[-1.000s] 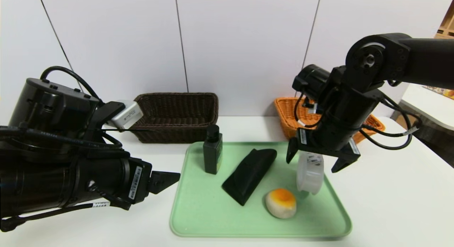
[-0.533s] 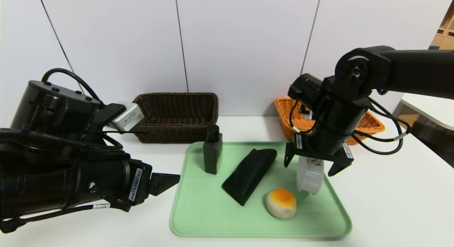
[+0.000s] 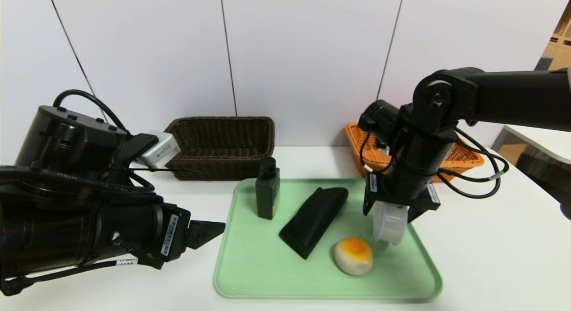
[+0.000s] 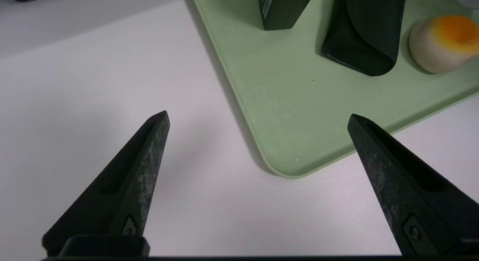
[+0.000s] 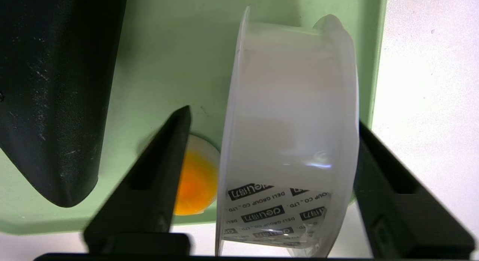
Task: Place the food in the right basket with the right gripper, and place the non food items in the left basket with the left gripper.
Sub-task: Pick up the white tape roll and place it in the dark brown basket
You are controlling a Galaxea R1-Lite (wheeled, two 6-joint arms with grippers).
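The right end effector (image 3: 389,213) straddles the upright roll (image 3: 390,222) on the tray (image 3: 250,275), jaws partly open, one finger possibly touching. The roll looks light, stiff and slick; grip its flat faces. The bun (image 3: 353,255) lies beside it. The left end effector (image 4: 258,120) hangs wide open, empty.

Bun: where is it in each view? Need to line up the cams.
Head: bun on the green tray, near its front edge, right of the black block.
Left wrist: bun at upper right, beside the block.
Right wrist: bun partly hidden between a pincer finger and the white roll.
Shared landmark: the black block.
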